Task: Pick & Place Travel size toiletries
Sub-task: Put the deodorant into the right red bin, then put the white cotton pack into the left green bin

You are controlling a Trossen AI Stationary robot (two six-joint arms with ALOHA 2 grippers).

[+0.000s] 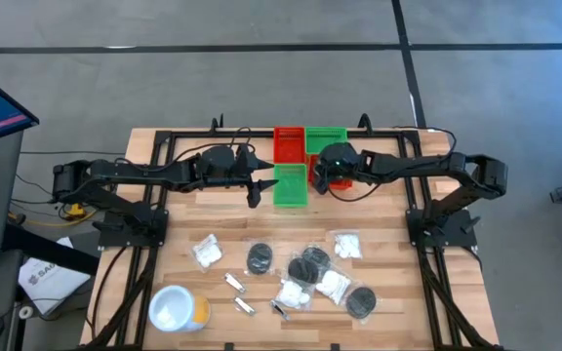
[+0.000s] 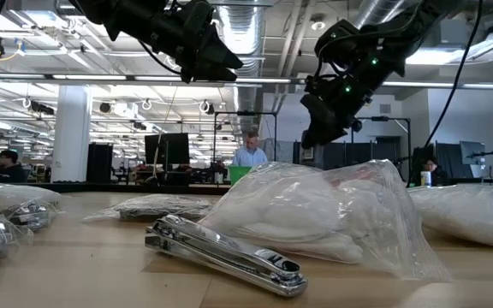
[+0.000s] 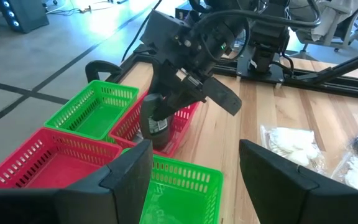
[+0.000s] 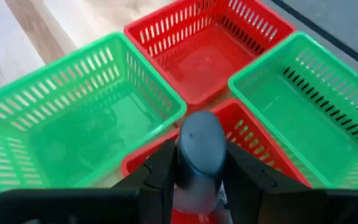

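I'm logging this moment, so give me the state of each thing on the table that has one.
Right gripper: shut on bottle, over the bins.
Bottle: held upright above a red bin.
Left gripper: open, empty, over a green bin.
Bins: no packets seen inside.
Packets: lying loose on the table.
Tub: standing upright.

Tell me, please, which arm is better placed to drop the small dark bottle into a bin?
The right. Its hand already grips the dark grey bottle directly above the red bin. The left hand is open and empty, beside the green bin.
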